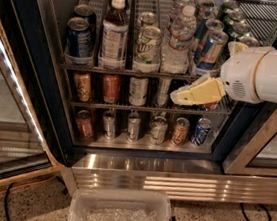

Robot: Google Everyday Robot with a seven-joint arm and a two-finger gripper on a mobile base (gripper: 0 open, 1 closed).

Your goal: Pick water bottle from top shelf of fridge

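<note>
The water bottle (179, 43), clear and ribbed with a white cap, stands at the front of a middle-right lane on the top shelf (86, 67) of the fridge (145, 176). A second clear bottle (181, 2) stands behind it. My gripper (183, 96), yellowish on a white arm (264, 73) reaching in from the right, hangs in front of the second rack. It is just below and slightly right of the water bottle and does not touch it. It holds nothing.
On the top shelf stand a dark-liquid bottle (114, 31), blue cans (79, 37), a green-white can (147, 44), and more cans on the right (210, 48). Lower racks hold short cans (133, 127). The open glass door (7, 116) is left. A clear bin (120, 216) sits below.
</note>
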